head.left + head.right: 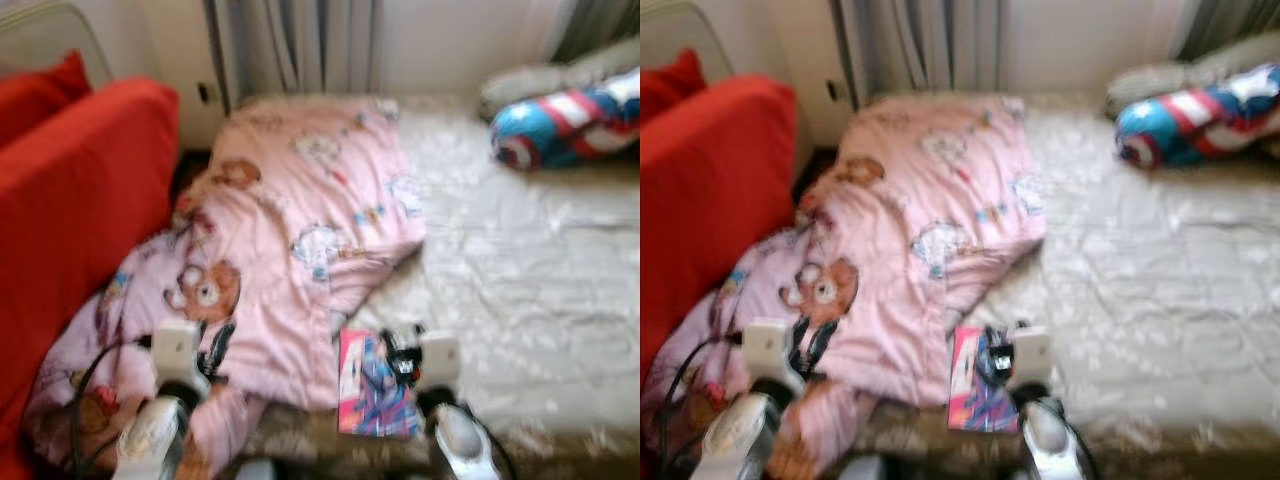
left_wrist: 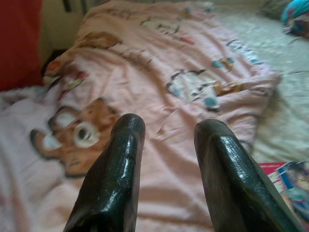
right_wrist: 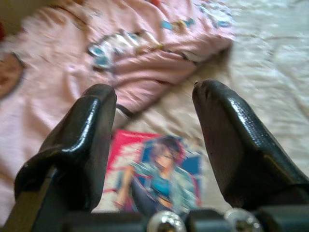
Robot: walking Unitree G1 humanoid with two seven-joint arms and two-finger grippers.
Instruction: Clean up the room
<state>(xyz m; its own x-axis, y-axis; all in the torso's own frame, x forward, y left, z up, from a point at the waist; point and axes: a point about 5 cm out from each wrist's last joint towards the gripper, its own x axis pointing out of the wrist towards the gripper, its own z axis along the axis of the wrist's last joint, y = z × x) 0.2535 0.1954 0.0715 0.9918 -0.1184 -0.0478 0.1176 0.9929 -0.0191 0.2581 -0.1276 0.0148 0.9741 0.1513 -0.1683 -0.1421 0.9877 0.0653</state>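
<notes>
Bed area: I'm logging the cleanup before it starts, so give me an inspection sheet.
Surface: bed with pale crinkled cover.
Job's things: crumpled pink cartoon-print blanket; pink illustrated book at the near edge, beside the blanket.
Clutter: blue, red and white striped cushion at the far end.
Grippers: left gripper open above the blanket; right gripper open above the book.
Cables: black cable by the left arm.
Surroundings: red sofa, grey curtains.

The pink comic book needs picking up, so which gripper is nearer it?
Right. The right gripper hangs open just over the comic book; the left gripper is over the pink blanket.
</notes>
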